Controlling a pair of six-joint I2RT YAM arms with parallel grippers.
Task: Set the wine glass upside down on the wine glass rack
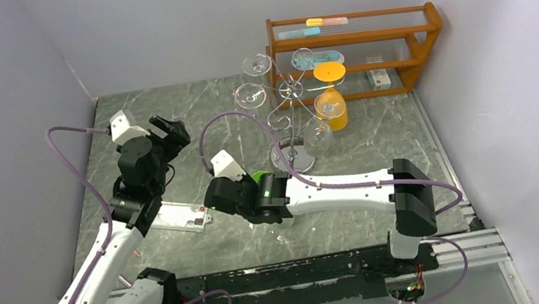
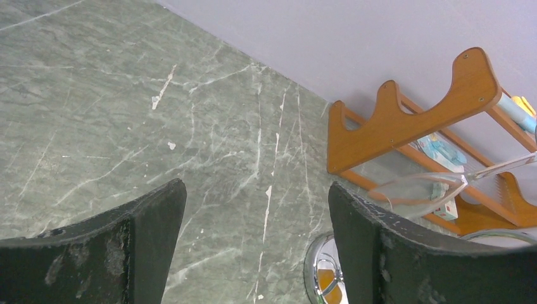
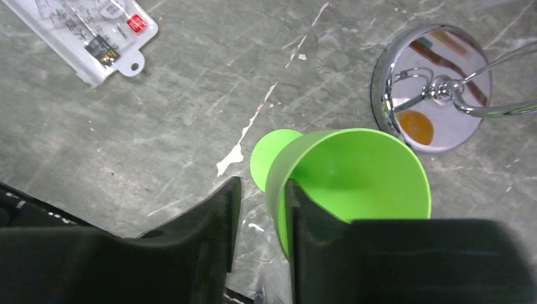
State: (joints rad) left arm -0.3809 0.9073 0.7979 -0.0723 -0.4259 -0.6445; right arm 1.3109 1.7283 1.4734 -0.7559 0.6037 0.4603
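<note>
A bright green wine glass (image 3: pixel 354 171) is seen from above in the right wrist view, with its mouth toward the camera and its foot beyond. My right gripper (image 3: pixel 261 185) straddles the rim. One finger (image 3: pixel 310 221) is inside the bowl against the wall. The other finger (image 3: pixel 212 218) is outside, with a gap to the glass. In the top view the right gripper (image 1: pixel 252 184) is just left of the rack's base. The chrome wine glass rack (image 1: pixel 289 113) carries several inverted clear and orange glasses. Its mirror base (image 3: pixel 437 88) is close by. My left gripper (image 1: pixel 170 130) is open and empty.
A brown wooden shelf rack (image 1: pixel 394 36) stands at the back right, behind the chrome rack. A flat white plastic package (image 1: pixel 179 216) lies on the marble table left of the right gripper. The left wrist view shows the rack base (image 2: pixel 323 272) and a hanging clear glass (image 2: pixel 424 190).
</note>
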